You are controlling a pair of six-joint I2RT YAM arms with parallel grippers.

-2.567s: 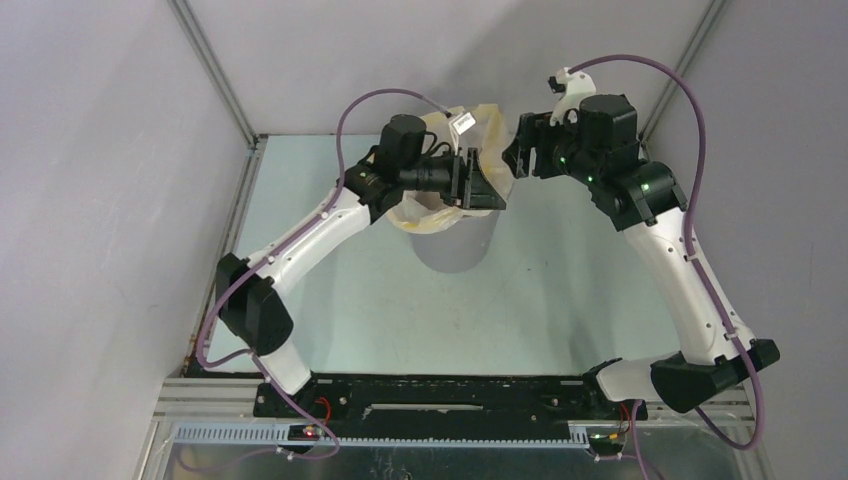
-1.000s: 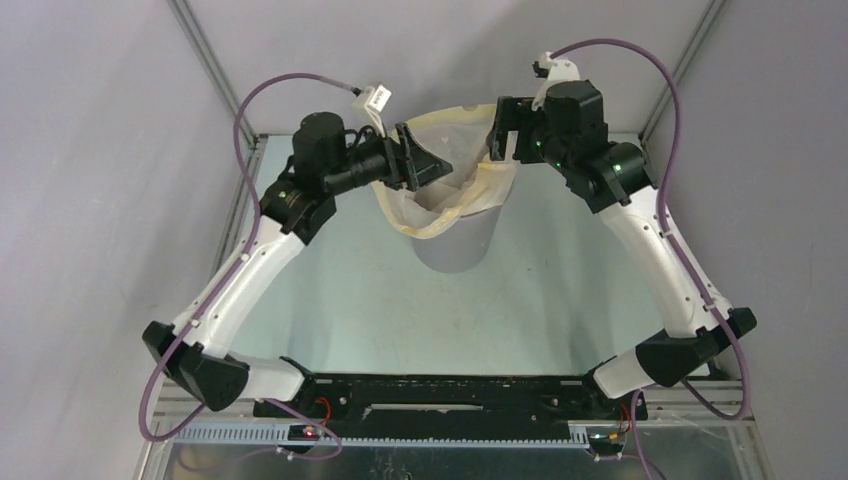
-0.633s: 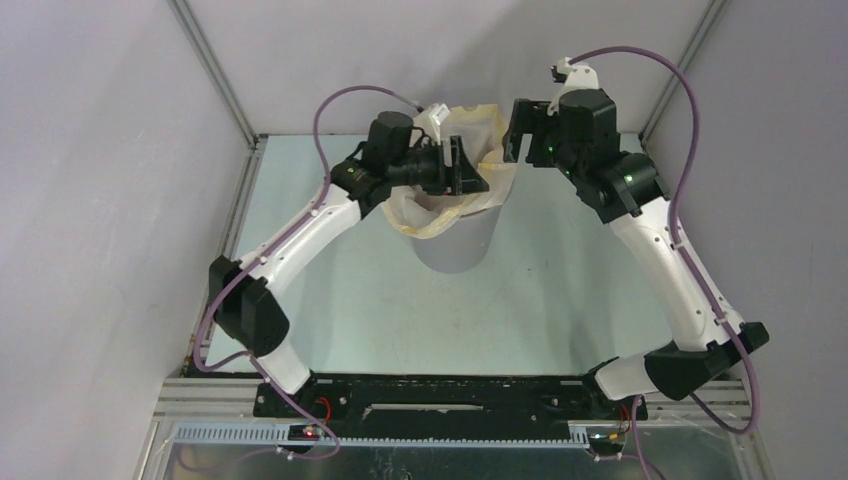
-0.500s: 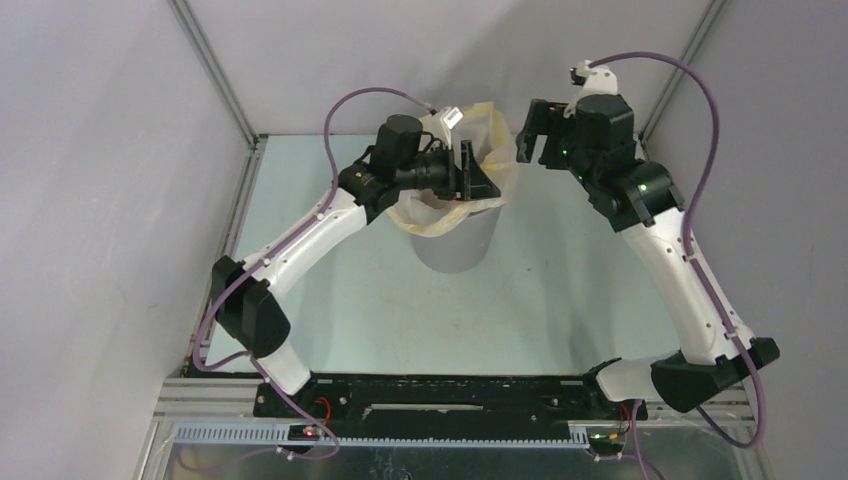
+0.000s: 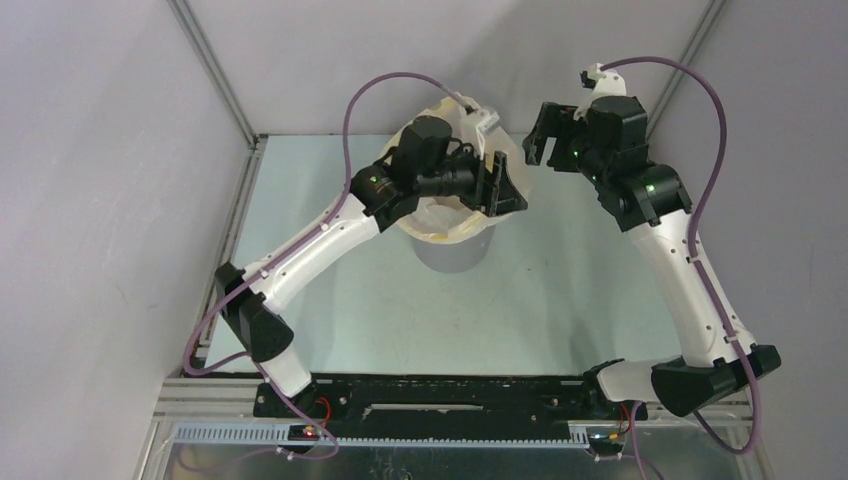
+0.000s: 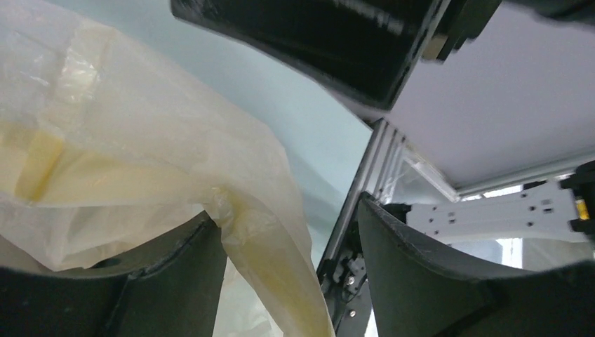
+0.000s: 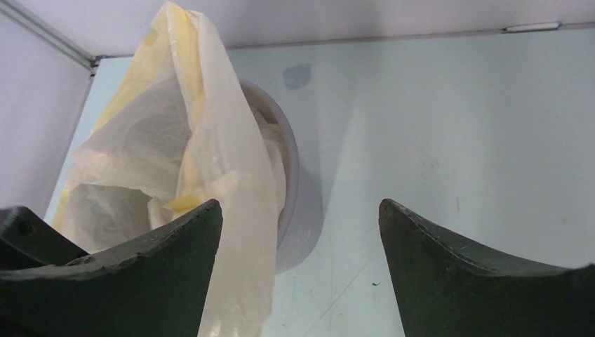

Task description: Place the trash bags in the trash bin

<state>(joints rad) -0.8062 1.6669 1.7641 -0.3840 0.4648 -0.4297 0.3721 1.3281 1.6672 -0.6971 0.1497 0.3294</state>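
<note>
- No txt, brand or nos. legible in any view.
- White tag (image 5: 487,118) on the purple cable (image 5: 350,110) by the left arm's wrist: too small & blurred to read; can't tell if it carries print.

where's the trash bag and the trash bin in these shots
trash bag (image 7: 203,133), right wrist view, on the crinkled upright fold of the plastic.
trash bin (image 7: 300,217), right wrist view, on its grey outer wall below the rim.
</note>
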